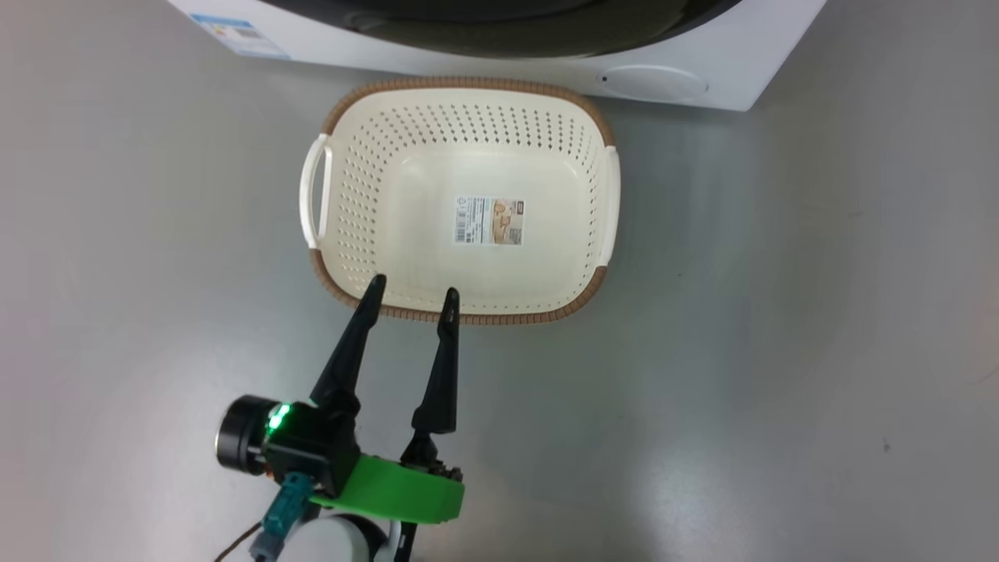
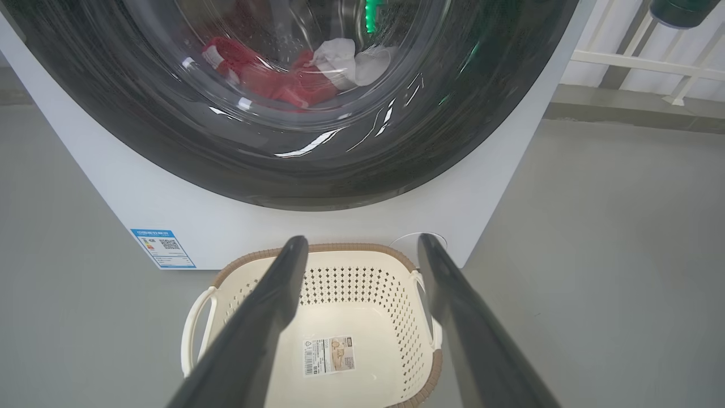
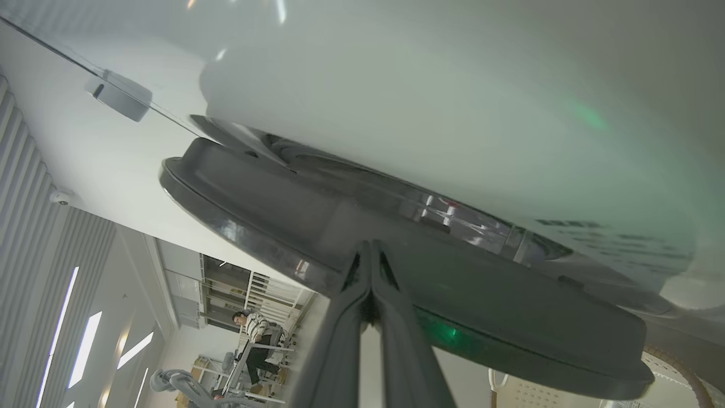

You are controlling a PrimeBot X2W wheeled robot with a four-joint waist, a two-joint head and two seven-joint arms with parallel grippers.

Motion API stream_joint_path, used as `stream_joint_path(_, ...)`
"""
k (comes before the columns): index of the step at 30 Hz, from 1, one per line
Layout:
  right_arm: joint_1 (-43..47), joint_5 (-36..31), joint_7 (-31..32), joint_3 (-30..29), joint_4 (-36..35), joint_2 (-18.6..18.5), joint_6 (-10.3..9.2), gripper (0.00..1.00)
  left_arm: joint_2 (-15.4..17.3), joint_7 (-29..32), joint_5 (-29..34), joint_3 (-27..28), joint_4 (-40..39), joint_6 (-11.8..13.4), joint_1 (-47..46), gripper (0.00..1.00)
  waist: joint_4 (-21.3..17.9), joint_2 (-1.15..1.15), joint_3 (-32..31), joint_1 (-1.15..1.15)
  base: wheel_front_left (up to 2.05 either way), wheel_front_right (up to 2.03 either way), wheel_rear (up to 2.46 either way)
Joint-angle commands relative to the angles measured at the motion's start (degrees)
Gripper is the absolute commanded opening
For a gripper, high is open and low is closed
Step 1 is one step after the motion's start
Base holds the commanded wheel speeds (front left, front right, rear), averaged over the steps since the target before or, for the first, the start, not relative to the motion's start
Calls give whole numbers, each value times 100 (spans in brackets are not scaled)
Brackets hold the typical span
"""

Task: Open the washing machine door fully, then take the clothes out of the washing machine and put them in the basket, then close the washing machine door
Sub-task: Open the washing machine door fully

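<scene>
Door opening is just starting: the right claw (image 3: 371,248), shut and empty, is pointing at the door (image 3: 510,317) rim, while the left claw (image 1: 414,287) is hovering open. Next, the rim probably needs hooking and swinging outward.

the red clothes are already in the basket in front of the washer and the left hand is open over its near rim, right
No. The basket holds just its paper label; the red clothes lie behind the glass of the washing machine door, as the left wrist view shows. The left hand is indeed open over the basket's near rim.
</scene>
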Motion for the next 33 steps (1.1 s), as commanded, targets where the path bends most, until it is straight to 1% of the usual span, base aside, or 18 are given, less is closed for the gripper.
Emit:
stream_joint_path(1,-96,-45,106,-24,-42,76,43,0,65,-51,-77,115,-171,45,-102,100,68,0,134,0,0,0,0)
stream_joint_path(8,-407,-299,278,-58,235,133,43,0,65,-51,-155,25,-193,109,-216,100,168,0,281,0,0,0,0)
stream_joint_path(15,-434,-431,422,-125,264,277,43,0,65,-51,-199,-22,-186,150,-272,100,215,0,300,0,0,0,0)
stream_joint_path(25,391,-655,654,-153,-67,490,43,0,65,-51,-173,18,-129,147,-146,100,128,0,-121,0,0,0,0)
stream_joint_path(31,985,-623,726,-271,-358,732,43,0,65,-51,-147,86,-61,108,-31,100,31,0,-401,0,0,0,0)
stream_joint_path(33,1070,-641,739,-284,-394,759,43,0,65,-51,-142,96,-54,100,-14,100,20,0,-445,0,0,0,0)
